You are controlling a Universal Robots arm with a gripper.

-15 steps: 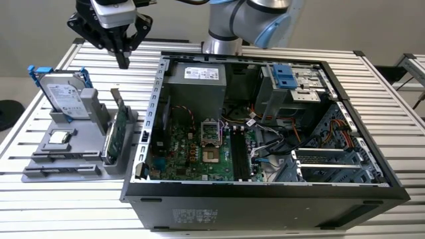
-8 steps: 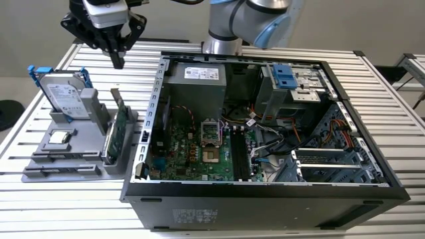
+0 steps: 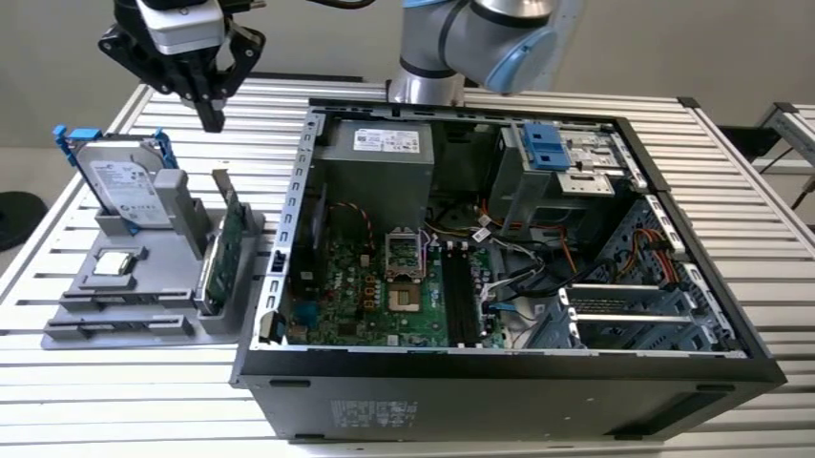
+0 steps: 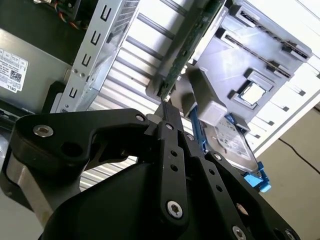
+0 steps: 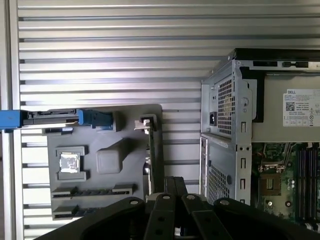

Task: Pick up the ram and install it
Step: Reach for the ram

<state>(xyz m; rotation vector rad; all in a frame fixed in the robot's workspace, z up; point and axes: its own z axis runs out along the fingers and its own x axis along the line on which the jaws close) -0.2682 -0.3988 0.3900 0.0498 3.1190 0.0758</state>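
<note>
Fingers: the gripper is clenched, fingertips pressed together with nothing between them.
Gripper place: it hangs above the grey holder tray, over the end that carries the hard drive and close to the top of the upright green card. It touches neither.
Ram place: the ram is a dark narrow stick standing on edge in a slot at the tray's opposite end, well apart from the fingertips. A second slot just beside it seems to hold another such stick.
Tray place: the tray rests on the slatted worktop, just beside the open computer case.
Progress: the ram is not yet picked up, and I judge the work to be at its approach.
Handling: the ram is probably light, thin and stiff, but fragile. Its chips and contact edge should not be squeezed or scraped.
Where to hold: across the two flat faces near mid-length, on the upper edge that stands clear of the slot. That should let it lift straight without tilting.
Risk: a grip off centre could cock it in the slot.
</note>
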